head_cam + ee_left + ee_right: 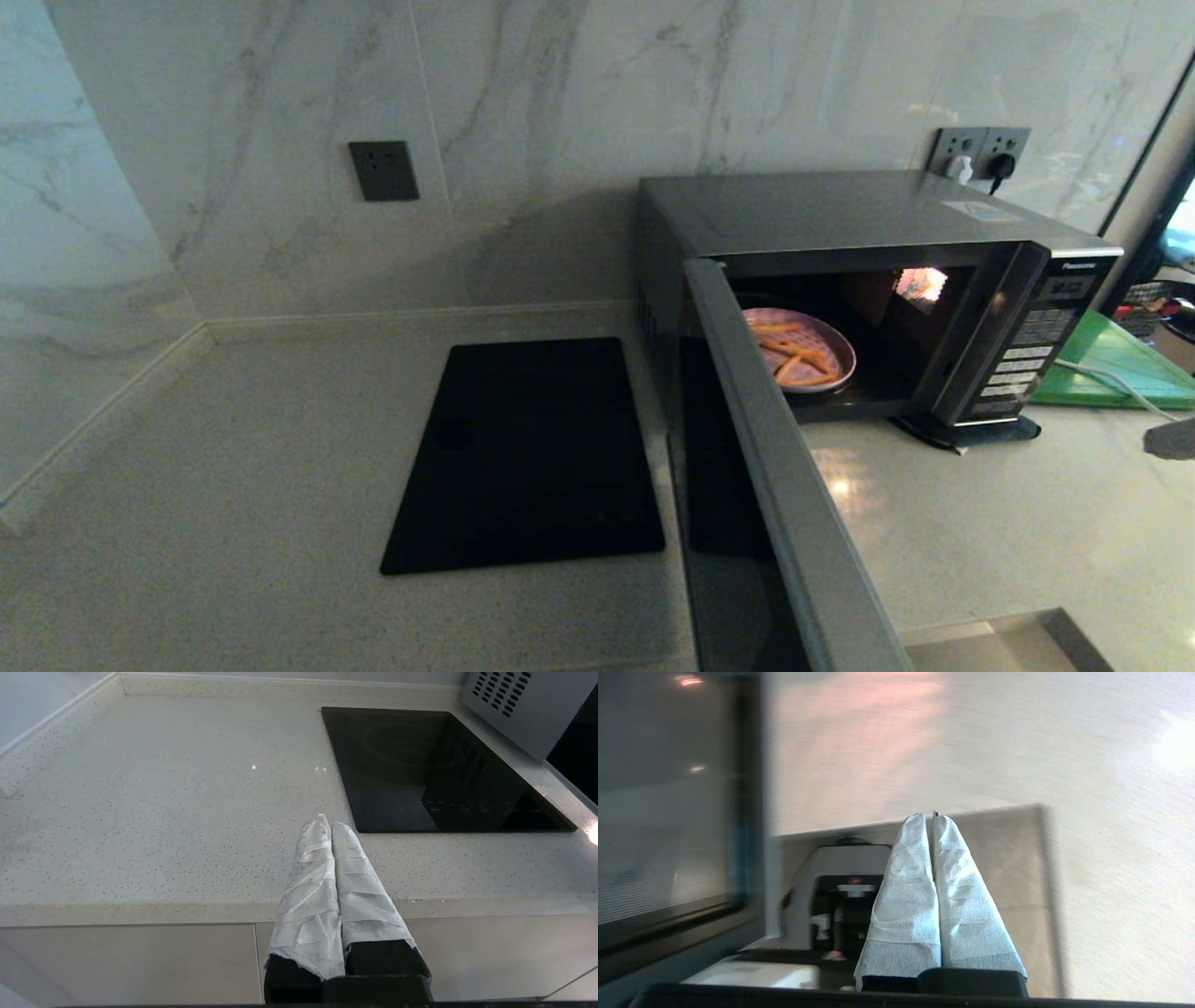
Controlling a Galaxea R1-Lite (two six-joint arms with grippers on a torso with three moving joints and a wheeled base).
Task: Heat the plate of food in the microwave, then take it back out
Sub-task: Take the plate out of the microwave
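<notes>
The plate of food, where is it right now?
In the head view, the plate of food sits inside the microwave, toward the cavity's left side, just behind its open door.

Black left pincer with white-wrapped fingers.

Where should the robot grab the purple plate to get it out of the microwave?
Probably by the front rim of the purple plate, the edge nearest the opening. The plate lies flat and shallow inside the microwave, whose door is swung wide open, so a claw could come straight in from the front, low and level, clear of the fries.
</notes>
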